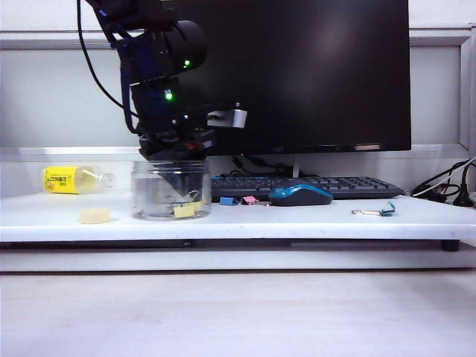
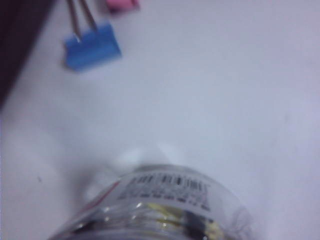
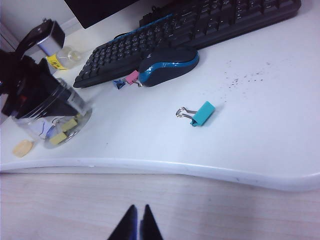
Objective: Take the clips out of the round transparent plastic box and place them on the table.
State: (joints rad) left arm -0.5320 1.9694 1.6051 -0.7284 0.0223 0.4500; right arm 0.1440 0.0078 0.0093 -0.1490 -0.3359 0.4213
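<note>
L gripper (image 1: 178, 175) inside jar (image 1: 149, 195); R gripper (image 3: 137, 220) off-table.

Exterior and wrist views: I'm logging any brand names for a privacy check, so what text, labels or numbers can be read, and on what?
Nothing can be read for certain.
Monitor: small logo on its lower bezel, too small to read.
Round transparent plastic box: white label with barcode and print, blurred.
Bottle: yellow label with dark print, too small.
Keyboard: key legends, too small.
</note>
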